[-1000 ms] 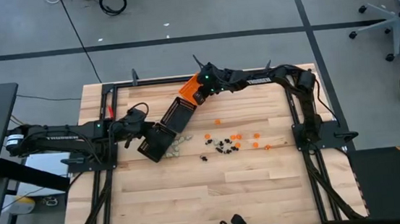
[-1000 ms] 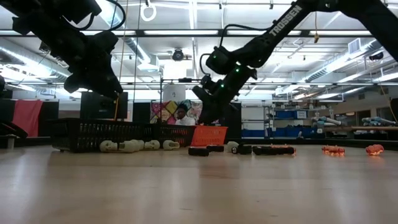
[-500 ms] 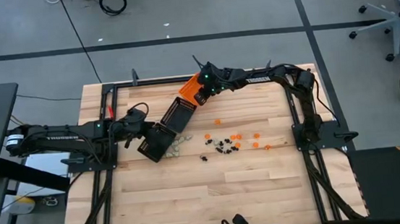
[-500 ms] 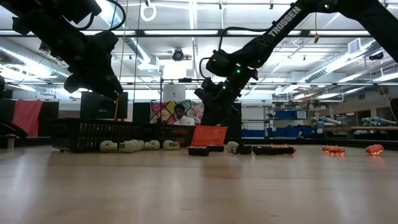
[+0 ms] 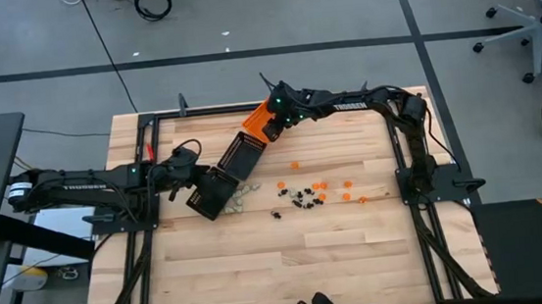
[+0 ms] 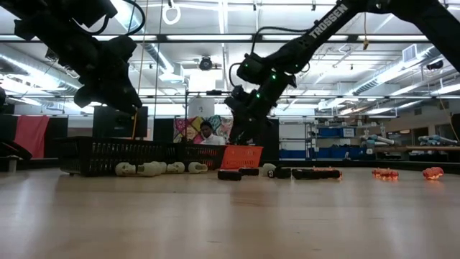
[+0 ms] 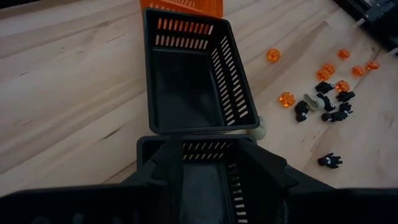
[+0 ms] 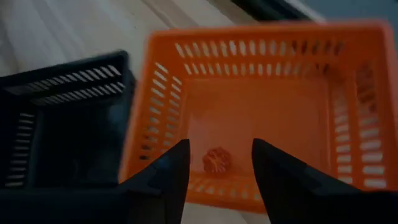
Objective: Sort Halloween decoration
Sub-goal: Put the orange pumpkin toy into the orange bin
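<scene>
Upper center of the high view, the right hand (image 5: 275,118) hung over the orange tray (image 5: 258,124), fingers apart and empty, 1 orange trinket (image 8: 216,160) lying in the tray just below. Drop step looked done; next, fetch from the loose trinkets (image 5: 304,194) mid-desk. Left hand (image 5: 190,174) waited, open, over a black tray (image 5: 213,189).

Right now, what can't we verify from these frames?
- Trinket shapes: too small in the high view.
- Nearest black tray's contents: left gripper hides them in the left wrist view.
- Orange piece in the orange tray: blurred in the right wrist view, type unclear.
</scene>
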